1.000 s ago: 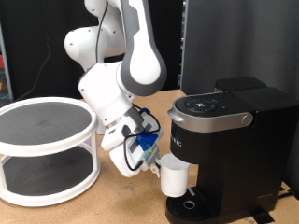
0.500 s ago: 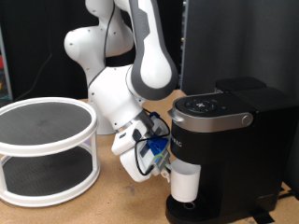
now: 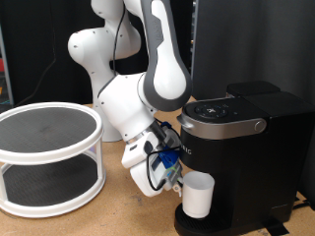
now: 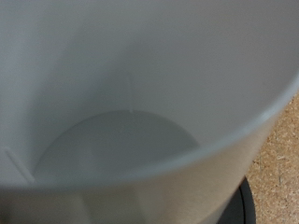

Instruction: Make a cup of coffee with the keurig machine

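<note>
Gripper (image 3: 177,177) closed on the cup (image 3: 198,195), lower centre, beneath the keurig machine (image 3: 241,147); round shelf (image 3: 49,147) stands left.

Wrist view is almost all cup (image 4: 121,103) interior, blurred; rim cut off by the picture's edges, handle not visible. Gripper (image 3: 180,184) fingertips in the exterior view are only partly in view beside the cup (image 3: 198,196), so jaw state unreadable. Keurig machine (image 3: 241,147) is cut off at the exterior view's right edge; drip tray partly hidden by the cup. Button labels too small to read.
</note>
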Controlling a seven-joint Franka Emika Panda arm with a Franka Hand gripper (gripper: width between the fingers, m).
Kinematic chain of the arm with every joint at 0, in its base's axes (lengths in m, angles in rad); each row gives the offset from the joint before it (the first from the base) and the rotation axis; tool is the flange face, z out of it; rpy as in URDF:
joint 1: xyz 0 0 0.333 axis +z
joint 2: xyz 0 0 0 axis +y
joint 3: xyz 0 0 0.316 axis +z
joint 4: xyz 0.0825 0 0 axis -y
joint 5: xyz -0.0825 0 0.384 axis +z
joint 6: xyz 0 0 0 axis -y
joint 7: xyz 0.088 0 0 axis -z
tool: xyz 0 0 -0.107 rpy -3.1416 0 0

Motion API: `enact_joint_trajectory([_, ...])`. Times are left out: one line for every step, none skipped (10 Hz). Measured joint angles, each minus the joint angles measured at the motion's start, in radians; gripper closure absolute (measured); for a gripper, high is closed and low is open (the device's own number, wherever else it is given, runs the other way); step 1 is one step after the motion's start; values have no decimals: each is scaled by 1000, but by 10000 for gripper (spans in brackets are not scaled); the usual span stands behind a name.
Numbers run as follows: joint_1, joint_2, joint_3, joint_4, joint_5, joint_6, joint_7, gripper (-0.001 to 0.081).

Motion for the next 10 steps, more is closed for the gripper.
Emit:
enact_joint_trajectory([0,5,1,1,8,0,-9,732])
enact_joint_trajectory([0,10,1,3,16,0,-21,732])
enact_joint_trajectory([0,16,1,5,20,0,-23,732])
enact_joint_trajectory([0,16,1,6,21,0,-24,732])
enact_joint_trajectory([0,16,1,6,21,-1,-24,542])
enact_joint_trajectory([0,16,1,6,21,-2,-24,361])
enact_joint_trajectory([-1,15,-1,3,15,-5,-24,361])
enact_joint_trajectory([-2,10,-6,-6,-7,-11,-24,225])
enact_joint_trajectory([-6,-4,-12,-25,-48,-20,-13,225])
enact_joint_trajectory([-15,-29,-23,-51,-102,-42,6,59])
